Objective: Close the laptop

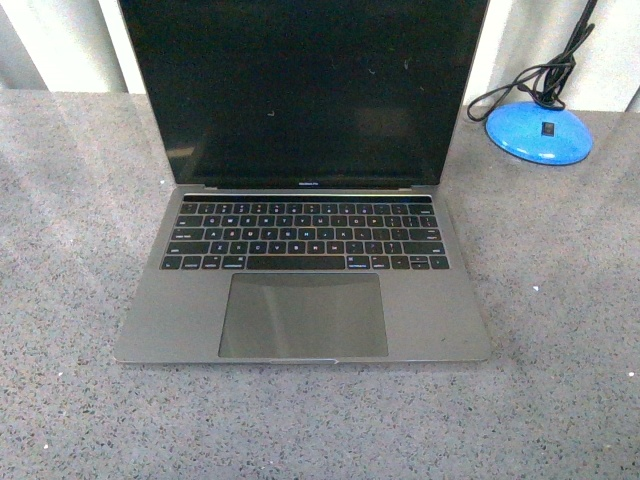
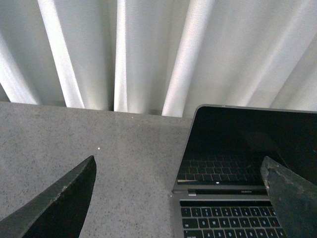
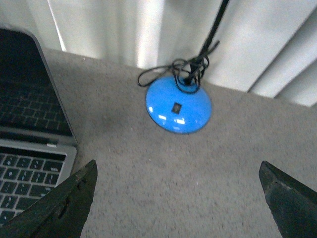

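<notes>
Well back from the bench's (image 1: 560,400) near edge, midway along it, sits the laptop (image 1: 300,290), its lid standing open, the screen black and glossy, the grey deck bare. Left claw (image 2: 178,161) and right claw (image 3: 178,166) hang spread and empty, one at each side. A push on one lid corner could skid the base or strain the hinge; a hard fingertip might scratch the screen

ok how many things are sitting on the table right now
2. The open laptop lies at the middle of the table; the blue lamp base stands beyond its right rear corner, apart from it. The raised screen may hide something behind it.
</notes>
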`<move>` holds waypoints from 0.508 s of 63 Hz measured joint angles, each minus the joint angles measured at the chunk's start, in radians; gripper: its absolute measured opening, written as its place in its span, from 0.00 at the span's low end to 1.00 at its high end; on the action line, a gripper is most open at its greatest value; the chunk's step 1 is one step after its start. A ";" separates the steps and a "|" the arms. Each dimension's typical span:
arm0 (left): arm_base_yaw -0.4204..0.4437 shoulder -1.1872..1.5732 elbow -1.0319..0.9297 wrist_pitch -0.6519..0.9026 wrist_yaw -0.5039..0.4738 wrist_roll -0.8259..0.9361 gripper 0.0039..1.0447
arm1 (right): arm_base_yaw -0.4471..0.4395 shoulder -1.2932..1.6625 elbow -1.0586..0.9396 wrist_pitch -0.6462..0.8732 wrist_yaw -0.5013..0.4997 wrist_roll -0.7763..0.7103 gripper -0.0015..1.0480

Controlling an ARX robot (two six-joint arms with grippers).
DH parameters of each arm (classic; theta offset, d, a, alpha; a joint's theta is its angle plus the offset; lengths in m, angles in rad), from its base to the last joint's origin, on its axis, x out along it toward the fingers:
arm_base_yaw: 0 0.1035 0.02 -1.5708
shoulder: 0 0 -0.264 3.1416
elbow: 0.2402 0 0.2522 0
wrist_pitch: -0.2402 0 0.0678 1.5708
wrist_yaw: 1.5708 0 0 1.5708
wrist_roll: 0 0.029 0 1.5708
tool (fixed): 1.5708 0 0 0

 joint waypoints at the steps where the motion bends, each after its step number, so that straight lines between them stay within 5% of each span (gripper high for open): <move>1: -0.002 0.012 0.006 0.006 0.001 0.000 0.94 | 0.006 0.017 0.022 -0.002 0.000 0.000 0.90; 21: -0.058 0.243 0.188 0.073 0.047 -0.054 0.94 | 0.080 0.225 0.277 -0.031 -0.014 0.018 0.90; 25: -0.063 0.264 0.216 0.085 0.050 -0.053 0.88 | 0.096 0.246 0.307 -0.033 -0.015 0.022 0.80; 32: -0.064 0.325 0.281 0.085 0.047 -0.046 0.64 | 0.122 0.285 0.362 -0.047 -0.030 0.028 0.56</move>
